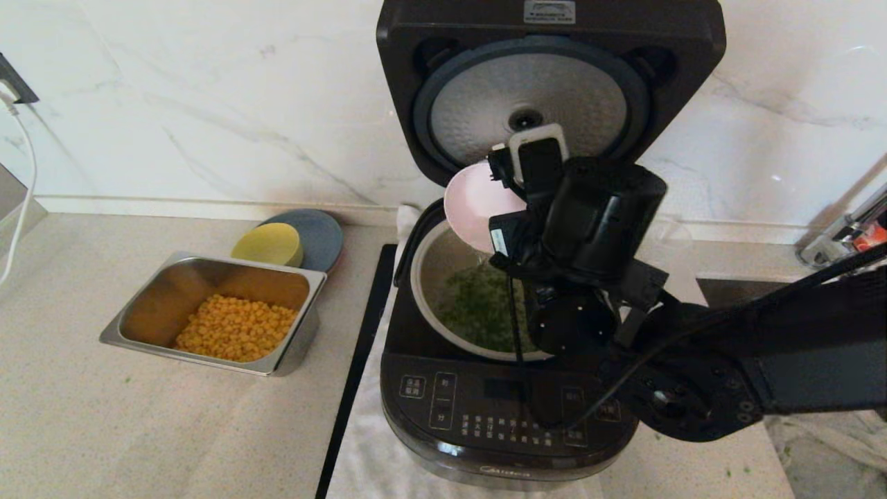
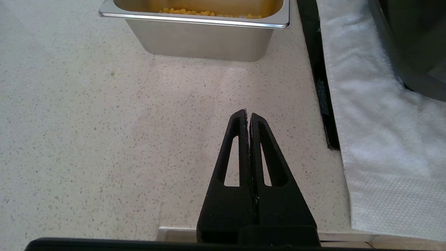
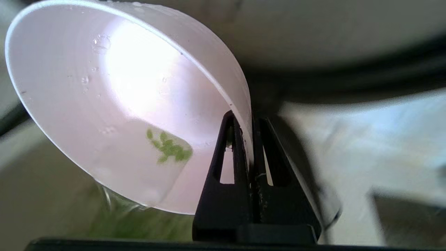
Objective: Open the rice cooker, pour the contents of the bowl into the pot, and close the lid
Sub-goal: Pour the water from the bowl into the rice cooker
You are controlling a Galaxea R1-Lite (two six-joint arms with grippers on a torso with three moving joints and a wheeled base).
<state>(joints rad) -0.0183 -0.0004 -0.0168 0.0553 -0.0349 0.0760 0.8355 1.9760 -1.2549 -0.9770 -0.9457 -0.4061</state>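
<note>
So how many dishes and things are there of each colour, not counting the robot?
Black: 1, the rice cooker with its lid up.
Grey: 2, the pot and a blue-grey plate.
White-pink: 1, the bowl, tipped over the pot in the right gripper.
Yellow: 1, the dish.
Silver: 1, the tray of corn.
Total: 6.
</note>
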